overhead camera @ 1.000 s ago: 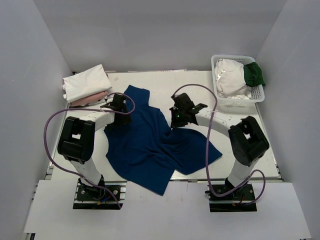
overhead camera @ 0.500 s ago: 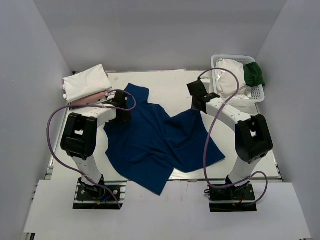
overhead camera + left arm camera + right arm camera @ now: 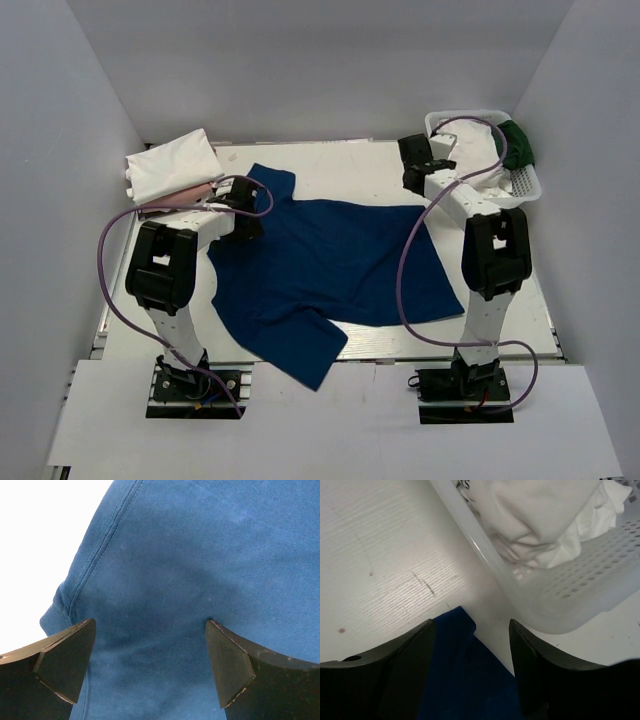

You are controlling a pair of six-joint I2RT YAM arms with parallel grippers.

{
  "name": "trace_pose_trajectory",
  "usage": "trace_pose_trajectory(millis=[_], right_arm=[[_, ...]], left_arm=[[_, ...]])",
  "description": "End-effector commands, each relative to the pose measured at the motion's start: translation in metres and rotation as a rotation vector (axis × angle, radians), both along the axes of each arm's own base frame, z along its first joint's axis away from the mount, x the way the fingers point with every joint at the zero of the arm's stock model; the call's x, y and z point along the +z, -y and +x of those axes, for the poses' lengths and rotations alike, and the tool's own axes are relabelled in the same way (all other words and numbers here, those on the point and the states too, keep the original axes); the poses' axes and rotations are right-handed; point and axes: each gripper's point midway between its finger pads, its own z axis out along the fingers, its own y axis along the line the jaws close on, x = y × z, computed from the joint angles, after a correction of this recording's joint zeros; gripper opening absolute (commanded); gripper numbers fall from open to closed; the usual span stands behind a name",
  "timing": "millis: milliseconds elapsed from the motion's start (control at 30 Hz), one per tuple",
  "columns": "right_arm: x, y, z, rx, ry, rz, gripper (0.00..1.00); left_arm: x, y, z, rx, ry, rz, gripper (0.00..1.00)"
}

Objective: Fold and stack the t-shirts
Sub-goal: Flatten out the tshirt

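Top external view, big to small. One bench, white, bearing all of it. One blue shirt, spread nearly flat across the middle, one near corner past the bench's near edge, one sleeve reaching toward the far left.

Two arms: left arm bent in over the blue shirt's left side, right arm stretched to the far right beside the basket. One basket only, white lattice, at the far right corner.

Five shirts in all: the blue one, two piled, two in the basket. At the far left corner, white shirt folded on top of pink shirt, only a pink edge peeking out. Inside the basket, crumpled white shirt and green shirt, the green at the right end.

Smallest, the left fingers: spread wide, low over blue cloth beside a stitched seam, nothing pinched. Likewise the right fingers: spread apart, a corner of the blue shirt lying on the bench between them, basket wall just beyond.
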Motion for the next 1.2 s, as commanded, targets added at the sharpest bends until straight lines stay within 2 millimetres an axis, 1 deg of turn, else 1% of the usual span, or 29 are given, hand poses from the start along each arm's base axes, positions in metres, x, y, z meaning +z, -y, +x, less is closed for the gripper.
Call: trace_pose_trajectory(millis=[0, 33, 67, 100, 167, 233, 300, 333, 367, 400, 433, 467, 500, 533, 600, 633, 700, 733, 767, 800, 833, 867, 900, 933, 967, 1000, 1033, 1067, 1167], right_arm=[[0.055, -0.015, 0.005, 0.075, 0.125, 0.079, 0.68], [0.056, -0.025, 0.003, 0.127, 0.124, 0.114, 0.68], [0.045, -0.027, -0.010, 0.176, 0.086, 0.109, 0.69], [0.054, -0.049, -0.011, 0.292, 0.111, 0.189, 0.69], [0.038, -0.063, -0.022, 0.391, 0.087, 0.226, 0.69], [0.039, -0.089, -0.027, 0.502, 0.101, 0.310, 0.71], [0.022, -0.103, -0.026, 0.553, 0.048, 0.332, 0.71], [0.010, -0.102, -0.032, 0.551, -0.015, 0.333, 0.71], [-0.005, -0.106, -0.032, 0.574, -0.063, 0.334, 0.69], [0.002, -0.113, -0.023, 0.582, -0.051, 0.333, 0.69], [-0.025, -0.115, -0.022, 0.581, -0.112, 0.330, 0.69], [-0.025, -0.120, -0.019, 0.594, -0.123, 0.333, 0.69], [-0.031, -0.119, -0.018, 0.588, -0.143, 0.333, 0.69], [-0.050, -0.120, -0.014, 0.583, -0.183, 0.332, 0.69], [-0.055, -0.121, -0.008, 0.571, -0.196, 0.335, 0.69], [-0.065, -0.117, 0.001, 0.547, -0.209, 0.323, 0.69], [-0.079, -0.116, 0.007, 0.533, -0.225, 0.305, 0.71], [-0.081, -0.115, 0.018, 0.523, -0.214, 0.297, 0.71], [-0.086, -0.112, 0.017, 0.513, -0.236, 0.285, 0.71], [-0.109, -0.109, 0.014, 0.491, -0.289, 0.285, 0.71], [-0.099, -0.107, 0.029, 0.472, -0.255, 0.292, 0.72], [-0.104, -0.105, 0.028, 0.451, -0.265, 0.297, 0.72], [-0.112, -0.095, 0.033, 0.410, -0.277, 0.296, 0.72], [-0.113, -0.094, 0.034, 0.394, -0.276, 0.296, 0.72], [-0.111, -0.083, 0.040, 0.357, -0.263, 0.303, 0.74], [-0.121, -0.079, 0.040, 0.337, -0.280, 0.305, 0.74], [-0.115, -0.076, 0.046, 0.314, -0.265, 0.316, 0.74], [-0.113, -0.066, 0.053, 0.292, -0.251, 0.319, 0.74], [-0.112, -0.068, 0.056, 0.360, -0.253, 0.332, 0.72]], left_arm=[[0.010, -0.002, 0.005, 0.008, 0.011, 0.010, 1.00], [0.013, -0.001, 0.009, 0.008, 0.021, 0.007, 1.00], [0.016, -0.001, 0.009, 0.008, 0.030, 0.005, 1.00], [0.020, 0.006, 0.013, -0.015, 0.038, -0.004, 1.00], [0.034, 0.008, 0.023, -0.023, 0.082, -0.012, 1.00], [0.044, 0.016, 0.032, -0.035, 0.107, -0.042, 1.00], [0.061, 0.024, 0.048, -0.068, 0.169, -0.072, 1.00], [0.066, 0.027, 0.054, -0.086, 0.190, -0.080, 1.00], [0.061, 0.034, 0.062, -0.110, 0.191, -0.100, 1.00], [0.061, 0.038, 0.068, -0.123, 0.200, -0.107, 1.00], [0.059, 0.041, 0.072, -0.128, 0.196, -0.114, 1.00], [0.062, 0.045, 0.081, -0.134, 0.209, -0.126, 1.00], [0.059, 0.046, 0.084, -0.134, 0.205, -0.125, 1.00], [0.045, 0.046, 0.086, -0.142, 0.176, -0.114, 1.00], [0.040, 0.048, 0.093, -0.142, 0.171, -0.113, 1.00], [0.028, 0.050, 0.092, -0.148, 0.138, -0.118, 1.00], [0.016, 0.045, 0.091, -0.140, 0.112, -0.131, 1.00], [0.012, 0.045, 0.090, -0.139, 0.103, -0.130, 1.00], [0.005, 0.040, 0.088, -0.126, 0.084, -0.104, 1.00], [0.005, 0.037, 0.088, -0.119, 0.087, -0.091, 1.00], [0.005, 0.031, 0.086, -0.105, 0.080, -0.065, 1.00], [-0.003, 0.030, 0.080, -0.105, 0.052, -0.059, 1.00], [-0.002, 0.025, 0.081, -0.090, 0.057, -0.033, 1.00], [-0.002, 0.022, 0.079, -0.084, 0.050, -0.018, 1.00], [-0.002, 0.019, 0.079, -0.077, 0.052, -0.005, 1.00], [-0.003, 0.017, 0.076, -0.064, 0.044, 0.003, 1.00], [-0.003, 0.014, 0.074, -0.059, 0.036, 0.016, 1.00], [-0.002, 0.012, 0.074, -0.055, 0.038, 0.024, 1.00], [-0.005, 0.004, 0.066, -0.041, 0.010, 0.062, 1.00]])
